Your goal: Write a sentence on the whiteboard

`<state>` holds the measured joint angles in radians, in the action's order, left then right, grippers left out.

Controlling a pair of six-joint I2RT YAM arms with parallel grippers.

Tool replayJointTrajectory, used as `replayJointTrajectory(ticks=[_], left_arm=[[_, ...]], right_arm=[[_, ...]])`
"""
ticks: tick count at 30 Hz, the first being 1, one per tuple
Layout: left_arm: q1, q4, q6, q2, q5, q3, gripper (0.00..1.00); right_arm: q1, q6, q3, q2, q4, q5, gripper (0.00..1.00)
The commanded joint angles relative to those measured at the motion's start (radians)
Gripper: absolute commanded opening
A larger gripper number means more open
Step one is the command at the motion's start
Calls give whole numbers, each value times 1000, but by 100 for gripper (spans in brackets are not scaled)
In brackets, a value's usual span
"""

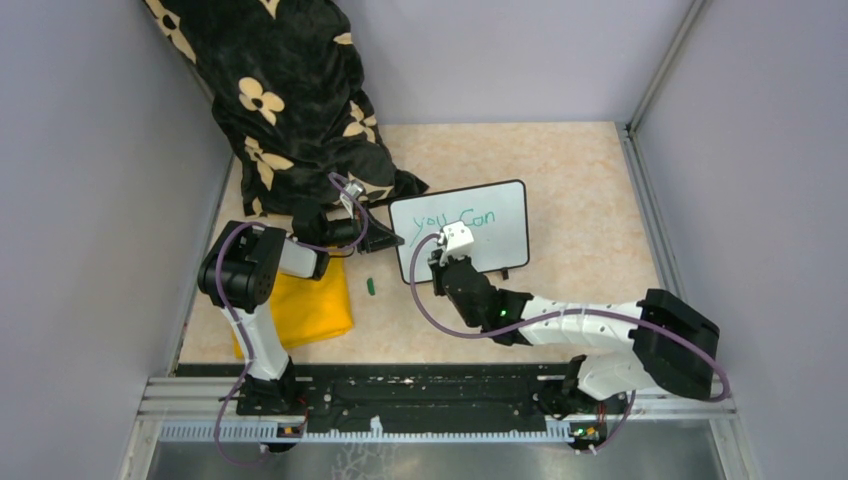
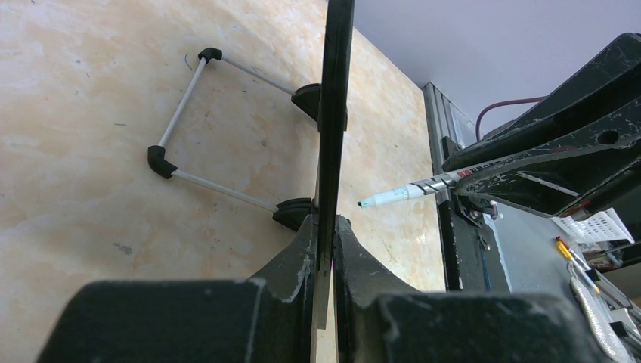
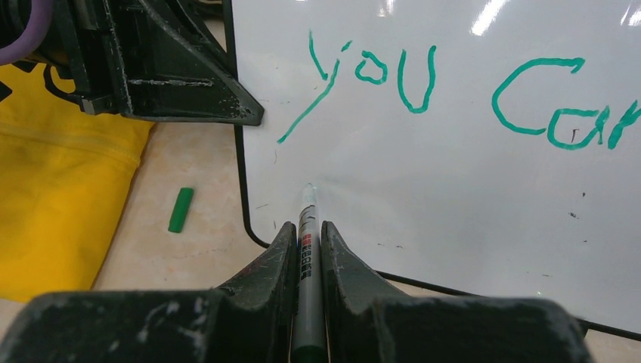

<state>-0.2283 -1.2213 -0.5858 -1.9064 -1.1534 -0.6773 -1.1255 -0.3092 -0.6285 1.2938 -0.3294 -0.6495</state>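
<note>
The sentence (image 3: 413, 108), "you Can", is cut off at its last letter in the right wrist view. The whiteboard (image 1: 470, 235) stands on the worktop (image 1: 580, 180), its left edge pinched by the left fingers (image 2: 298, 257). The right fingers (image 3: 276, 261) clamp a green marker (image 3: 306, 227), its tip by the whiteboard's lower-left corner; contact is unclear.

Lab test cell: grey panel walls (image 1: 90, 150), alu rail (image 1: 180, 400) at tabletop (image 1: 580, 180) edge.

Left end effector (image 2: 325, 227) clamped, arm (image 1: 258, 335) folded; right end effector (image 3: 306, 228) clamped, arm (image 1: 580, 325) extended.
</note>
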Motion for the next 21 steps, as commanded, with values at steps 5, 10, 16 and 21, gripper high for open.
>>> replayJointTrajectory(ticks=[5,10,16,21], left_arm=[[-5,94,24,-17,7,-1,0],[-6,95,24,-15,8,-1,0],[-6,94,24,-19,8,-1,0],[-6,95,23,-17,8,-1,0]], right_arm=[[-13,-20,-6,4,-69,-63,0],[-13,-22,-20,19,-71,-87,0],[1,-39,-23,28,-69,-87,0],[9,-46,-25,35,-61,-77,0]])
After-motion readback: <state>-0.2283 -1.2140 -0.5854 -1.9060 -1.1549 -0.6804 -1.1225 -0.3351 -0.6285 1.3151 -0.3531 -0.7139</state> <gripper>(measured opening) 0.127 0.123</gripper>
